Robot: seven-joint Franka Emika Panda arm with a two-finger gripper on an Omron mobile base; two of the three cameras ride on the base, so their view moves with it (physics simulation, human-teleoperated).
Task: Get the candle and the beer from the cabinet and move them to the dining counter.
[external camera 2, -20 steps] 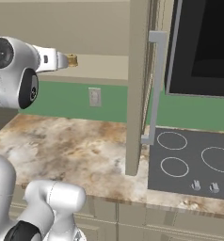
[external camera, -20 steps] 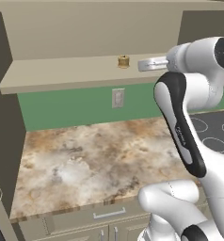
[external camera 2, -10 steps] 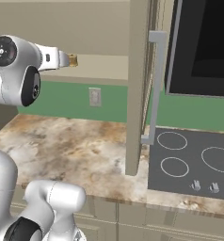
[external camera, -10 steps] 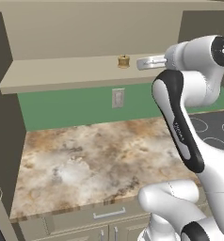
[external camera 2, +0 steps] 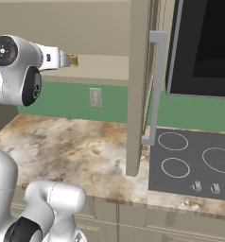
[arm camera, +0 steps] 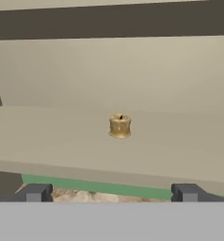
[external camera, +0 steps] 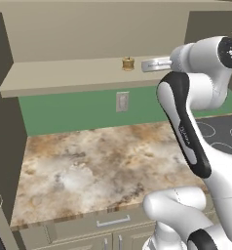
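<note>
End effector [arm camera: 110, 192] fingers spread apart, facing candle [arm camera: 120, 125], upright on cabinet [arm camera: 62, 136] shelf

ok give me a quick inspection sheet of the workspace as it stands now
surface: marbled stone worktop below the cabinet, bare where visible
job's things: candle stands upright on the cabinet shelf, alone; beer nothing seen; dining counter nothing seen
clutter: nothing seen
grippers: gripper with jaws open, level with the shelf's front edge, aimed at the candle and short of it, holding nothing
cables: nothing seen
surroundings: open cabinet door with grey bar handle; white wall socket on green backsplash; black cooktop; black oven above it
</note>
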